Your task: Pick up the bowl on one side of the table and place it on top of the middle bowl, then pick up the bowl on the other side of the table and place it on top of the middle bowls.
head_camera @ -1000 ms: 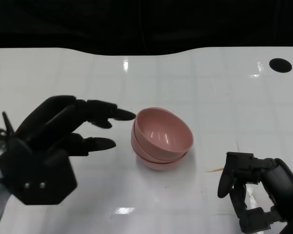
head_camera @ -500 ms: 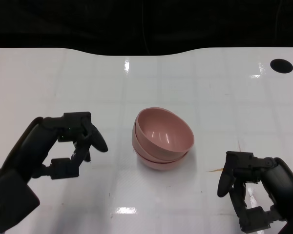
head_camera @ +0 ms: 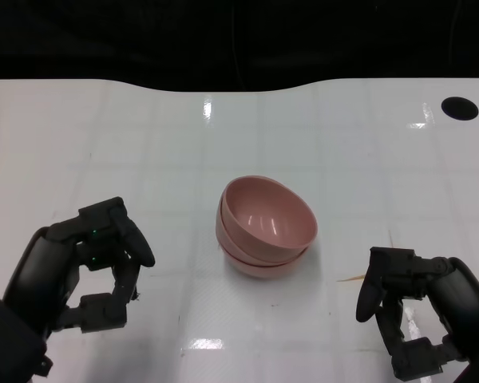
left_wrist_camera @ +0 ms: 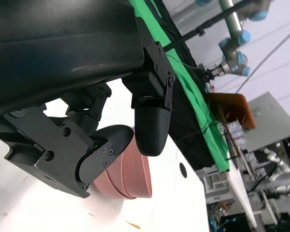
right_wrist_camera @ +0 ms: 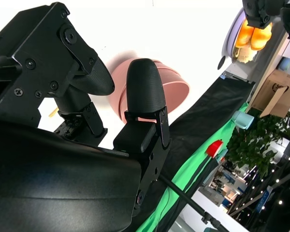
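Left hand (head_camera: 84,267) has pulled back from the bowls (head_camera: 265,226), fingers curled, empty | pink bowls stacked mid-table (head_camera: 367,159), apart from both hands | right hand (head_camera: 419,315) right of bowls, curled, empty

bowls (head_camera: 265,226): showing pink
table (head_camera: 367,159): looking glossy white
hands (head_camera: 80,263): appearing black
cloth (left_wrist_camera: 193,94): seemingly green

Pink bowls (head_camera: 266,227) sit nested in one stack near the middle of the white bench (head_camera: 343,159), well away from its edges. The top bowl tilts, its glossy open mouth facing up and toward the bench's near right, its rim raised at the far left.
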